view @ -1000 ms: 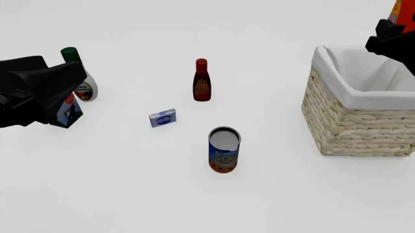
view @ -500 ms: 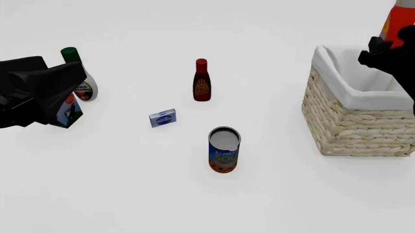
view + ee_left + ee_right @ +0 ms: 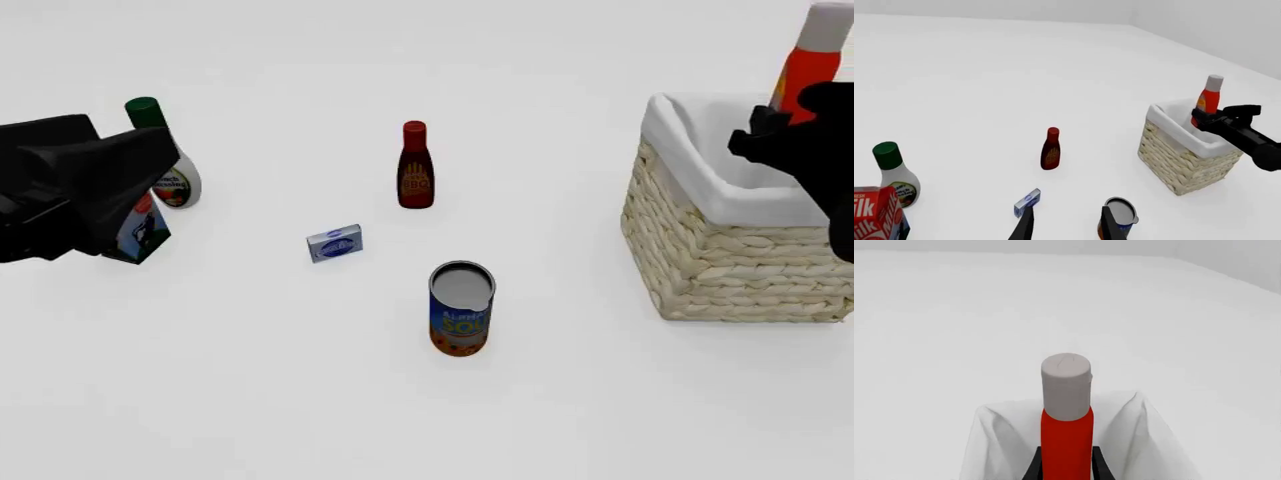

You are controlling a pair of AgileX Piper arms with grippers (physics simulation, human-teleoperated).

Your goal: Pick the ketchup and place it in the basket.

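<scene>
Ketchup (image 3: 809,60) stood upright, clamped in my right gripper (image 3: 787,125) above the basket (image 3: 727,250); my left gripper (image 3: 1064,225) hung open. Releasing too high could have toppled it against the rim.

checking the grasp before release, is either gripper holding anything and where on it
The right gripper holds the ketchup upright by its red body, below the cap, over the basket. The left gripper is open and holds nothing.

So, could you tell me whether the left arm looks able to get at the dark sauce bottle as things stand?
Probably yes: the left tool is open and holds nothing, and the dark sauce bottle stands apart, with only the small blue box near that path.
</scene>
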